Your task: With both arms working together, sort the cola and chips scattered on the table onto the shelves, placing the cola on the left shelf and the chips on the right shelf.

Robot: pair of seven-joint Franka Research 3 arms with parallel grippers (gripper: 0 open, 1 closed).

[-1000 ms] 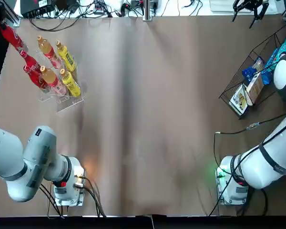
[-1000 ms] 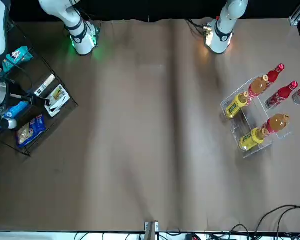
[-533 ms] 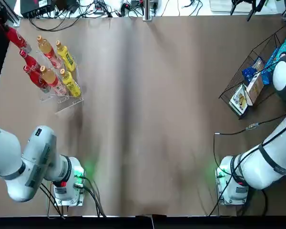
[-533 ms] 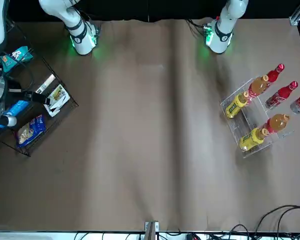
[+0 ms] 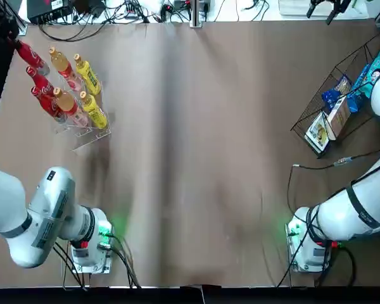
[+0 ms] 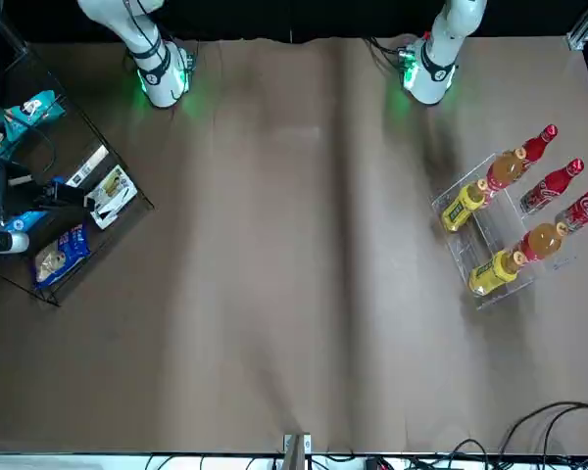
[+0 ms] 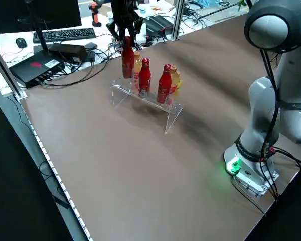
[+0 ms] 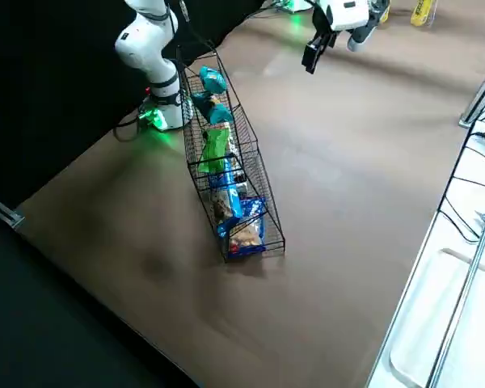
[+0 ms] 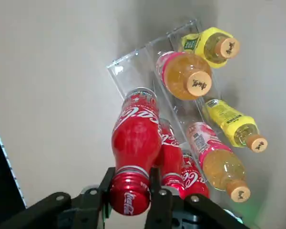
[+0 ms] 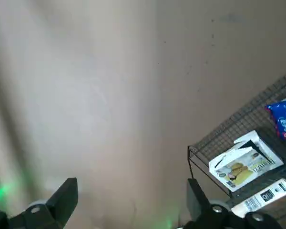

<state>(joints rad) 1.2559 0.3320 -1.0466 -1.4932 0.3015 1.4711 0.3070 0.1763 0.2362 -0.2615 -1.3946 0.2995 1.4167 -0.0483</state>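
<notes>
My left gripper [image 9: 131, 187] is shut on the red cap of a cola bottle [image 9: 136, 138]. It holds the bottle slightly tilted at the far end of the left shelf [image 7: 173, 110], beside two cola bottles [image 7: 144, 75] [image 7: 165, 83] standing in it. In the top view the held cola [image 5: 28, 56] is at the shelf's back corner. My right gripper [image 10: 131, 198] is open and empty, raised over bare table near the right shelf [image 8: 263, 210]. A green chips packet [image 8: 216, 149] and cyan chips packets [image 8: 212, 81] lie in that shelf.
Orange-capped and yellow bottles [image 5: 88, 79] fill the clear shelf's other slots. Dark blue bags [image 8: 244, 222] and a white box [image 5: 318, 132] sit at the wire shelf's near end. Cables and equipment line the table's [image 5: 196, 158] far edge.
The left gripper has carried the cola bottle inward to the clear shelf's end slot. The right arm has drawn back from the wire shelf. The left base light went from orange to green.
</notes>
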